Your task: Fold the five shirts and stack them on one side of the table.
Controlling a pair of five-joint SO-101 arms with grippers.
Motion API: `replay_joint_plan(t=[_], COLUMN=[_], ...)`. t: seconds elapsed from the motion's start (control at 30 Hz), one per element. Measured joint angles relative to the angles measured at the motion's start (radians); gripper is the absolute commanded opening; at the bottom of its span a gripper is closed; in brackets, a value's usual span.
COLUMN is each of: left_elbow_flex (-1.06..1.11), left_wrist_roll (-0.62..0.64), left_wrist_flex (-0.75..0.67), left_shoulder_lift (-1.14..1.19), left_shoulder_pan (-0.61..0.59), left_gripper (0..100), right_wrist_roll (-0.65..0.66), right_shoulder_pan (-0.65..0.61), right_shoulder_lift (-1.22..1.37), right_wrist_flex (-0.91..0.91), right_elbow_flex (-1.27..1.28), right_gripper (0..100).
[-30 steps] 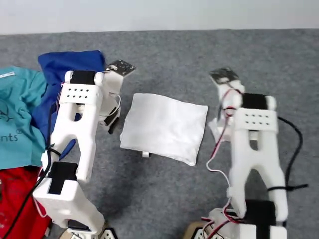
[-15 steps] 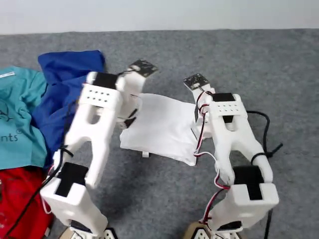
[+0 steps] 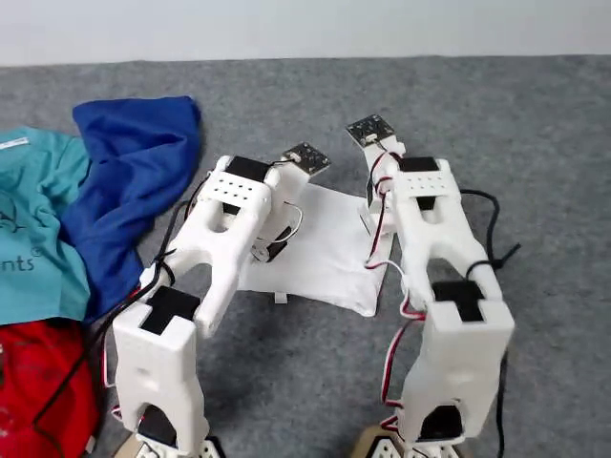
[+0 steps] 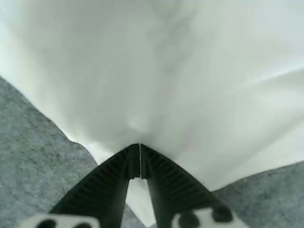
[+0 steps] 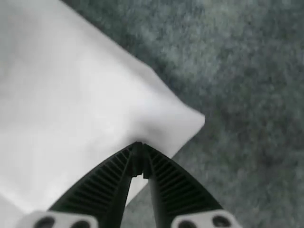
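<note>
A folded white shirt (image 3: 325,253) lies on the grey table (image 3: 535,143) between my two arms. My left gripper (image 4: 139,148) is shut, its black fingertips pressed together against the white cloth (image 4: 180,71) near the shirt's left edge. My right gripper (image 5: 137,147) is shut too, its tips resting on the shirt (image 5: 61,104) close to a right-hand corner (image 5: 192,121). No fold of cloth shows between either pair of fingers. A crumpled blue shirt (image 3: 134,172) lies at the back left, partly over a teal shirt (image 3: 29,229). A red shirt (image 3: 38,382) lies at the front left.
The pile of blue, teal and red shirts takes up the left side of the table. Bare grey surface (image 3: 563,286) stretches to the right of the right arm and behind the white shirt, up to the pale wall (image 3: 305,29).
Both arms have swung inward from beside the white shirt and now lean over it, the left onto its left edge, the right onto its right edge. The shirt has kept its place.
</note>
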Motion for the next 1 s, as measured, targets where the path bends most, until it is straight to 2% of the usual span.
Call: replay_joint_plan(t=[0.27, 0.5, 0.73, 0.87, 1.0], left_elbow_flex=[0.002, 0.002, 0.002, 0.002, 0.002], left_wrist_roll=[-0.041, -0.048, -0.048, -0.044, 0.023], left_wrist_flex=[-0.003, 0.029, 0.066, 0.068, 0.069], left_shoulder_lift=[0.006, -0.009, -0.152, -0.236, -0.307], left_shoulder_pan=[0.003, 0.003, 0.003, -0.021, -0.104], left_gripper=[1, 1, 1, 1, 1], right_wrist_roll=[0.002, 0.002, -0.011, -0.094, -0.152], right_shoulder_pan=[0.018, 0.025, -0.038, -0.055, -0.075], right_shoulder_lift=[0.196, 0.212, 0.212, 0.212, 0.101], right_wrist_flex=[0.137, 0.385, 0.661, 0.666, 0.667], right_elbow_flex=[-0.301, -0.545, -0.756, -0.767, -0.643], right_gripper=[0.9, 0.9, 0.9, 0.9, 0.9])
